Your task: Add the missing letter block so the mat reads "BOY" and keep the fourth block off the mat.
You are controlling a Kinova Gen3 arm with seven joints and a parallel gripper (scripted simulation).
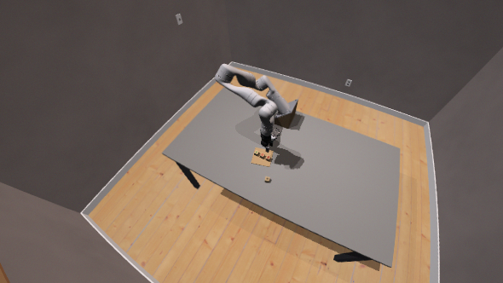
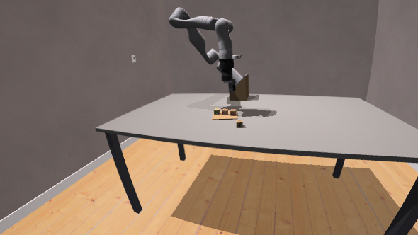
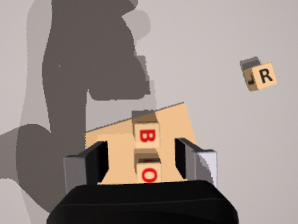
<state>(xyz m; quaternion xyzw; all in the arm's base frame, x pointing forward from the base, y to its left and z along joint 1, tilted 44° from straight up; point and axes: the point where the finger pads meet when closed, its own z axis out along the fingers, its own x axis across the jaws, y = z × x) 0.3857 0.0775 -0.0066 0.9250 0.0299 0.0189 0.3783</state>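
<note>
From top view, gripper (image 1: 267, 150) hangs above mat (image 1: 257, 160) w/ three blocks in a row, fourth block (image 1: 267, 179) off it, as task wants

Ext view: row (image 2: 224, 112) runs across mat, long axis left-right; Y face too small to read

Wrist: fingers spread wide, nothing between; B block (image 3: 145, 132) then O block (image 3: 148, 169) below; R well apart

Counting four blocks: three sitting in a row (image 2: 224, 112) on one mat (image 2: 220, 117), one R block (image 2: 239, 123) lying apart on the table (image 2: 301, 124).
</note>
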